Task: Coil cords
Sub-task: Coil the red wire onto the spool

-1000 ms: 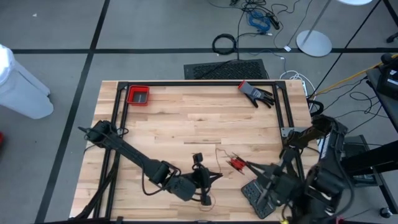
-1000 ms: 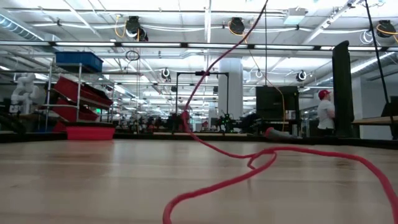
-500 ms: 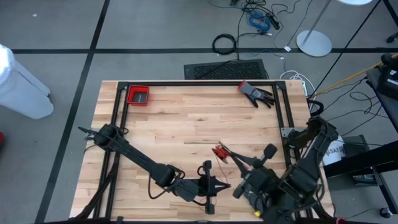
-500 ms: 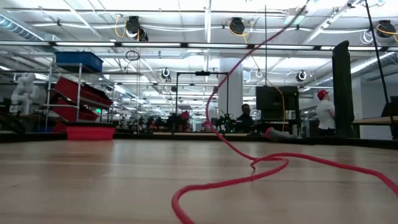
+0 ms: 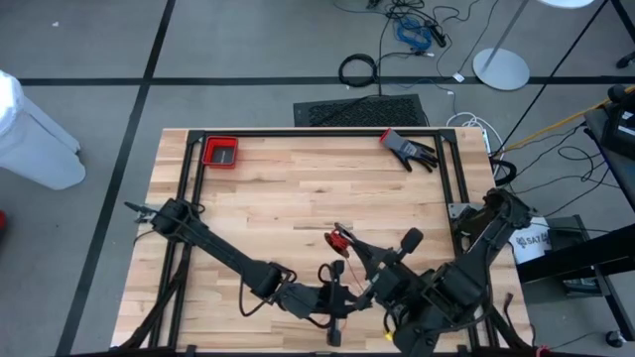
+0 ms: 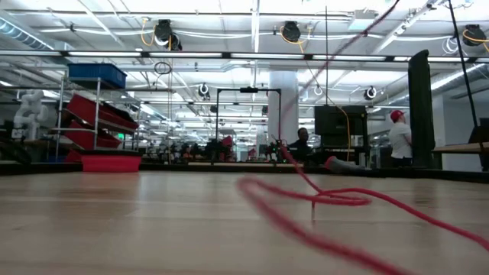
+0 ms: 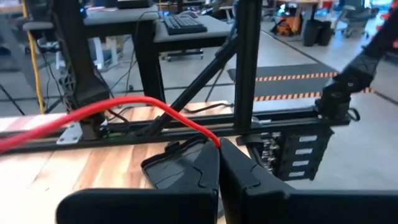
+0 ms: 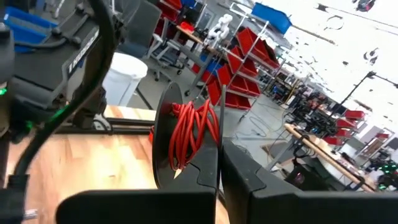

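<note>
Red cord (image 7: 124,107): thin, limp, light; left gripper (image 7: 219,149) pinched its strand, right gripper (image 8: 219,155) probably clamped the wound spool (image 8: 186,134).

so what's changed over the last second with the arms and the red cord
The right end effector, shut on the wound red cord and its black disc, has swung left and away from the front edge. The left end effector, shut on the cord's free end, slid right. The red tray and glove stayed put.
</note>
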Tool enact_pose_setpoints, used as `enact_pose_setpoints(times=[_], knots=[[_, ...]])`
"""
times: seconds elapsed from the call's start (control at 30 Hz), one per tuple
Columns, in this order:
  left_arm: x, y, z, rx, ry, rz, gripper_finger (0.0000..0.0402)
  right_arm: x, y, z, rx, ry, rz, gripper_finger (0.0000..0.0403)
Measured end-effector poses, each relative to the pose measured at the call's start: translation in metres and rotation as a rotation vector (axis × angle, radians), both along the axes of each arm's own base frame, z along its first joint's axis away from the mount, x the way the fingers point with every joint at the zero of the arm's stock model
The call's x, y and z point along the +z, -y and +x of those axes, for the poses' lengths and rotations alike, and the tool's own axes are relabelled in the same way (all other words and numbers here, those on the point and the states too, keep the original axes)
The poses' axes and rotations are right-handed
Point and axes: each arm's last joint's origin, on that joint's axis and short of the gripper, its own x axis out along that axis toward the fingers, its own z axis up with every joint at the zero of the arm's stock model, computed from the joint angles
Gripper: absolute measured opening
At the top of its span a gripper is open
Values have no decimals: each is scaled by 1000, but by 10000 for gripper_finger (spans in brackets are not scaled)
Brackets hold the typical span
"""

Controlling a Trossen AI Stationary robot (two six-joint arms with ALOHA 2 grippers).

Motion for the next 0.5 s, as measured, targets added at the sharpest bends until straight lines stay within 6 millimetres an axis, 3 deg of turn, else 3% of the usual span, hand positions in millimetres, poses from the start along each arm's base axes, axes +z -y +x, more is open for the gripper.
enact_pose_setpoints(times=[0.3,0.5], knots=[[5,5,-6,-23,5,40,0,-2,9,12,47,-60,58,0],[25,14,-22,-83,31,42,0,-4,14,18,93,-110,94,0]])
